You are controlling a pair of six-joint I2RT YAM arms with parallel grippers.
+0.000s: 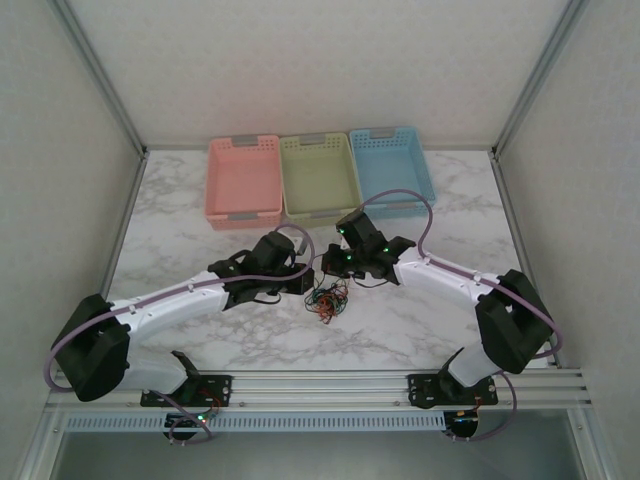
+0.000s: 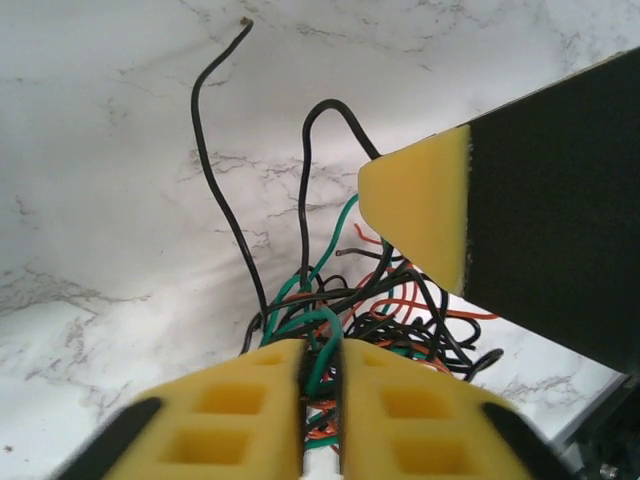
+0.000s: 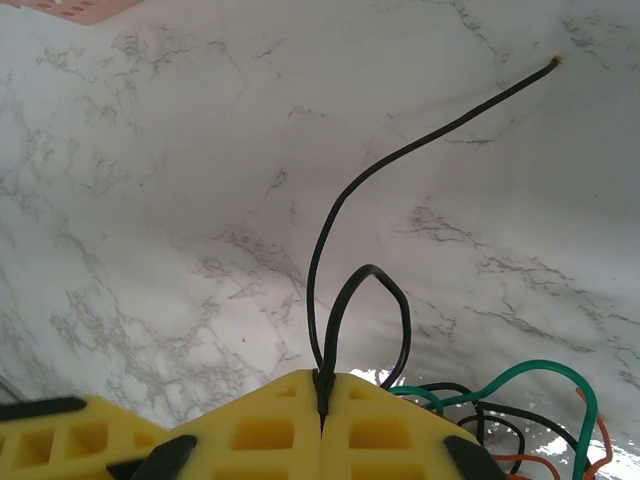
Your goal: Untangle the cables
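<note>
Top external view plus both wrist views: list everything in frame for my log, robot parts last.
cables: one tangled bunch, strand count unclear; black, green, orange-red; table centre, between the tools.
baskets: three; pink basket, green basket, blue basket; side by side at the table's far edge.
table: one; white marble pattern; under everything.
rail: one; silver; near edge, at the arm bases.
arms: two; white and black; left arm, right arm, both reaching to the centre.
left tool: yellow pads; closing on cables, a green strand among them.
right tool: yellow pads; shut on cables, a black strand.
</note>
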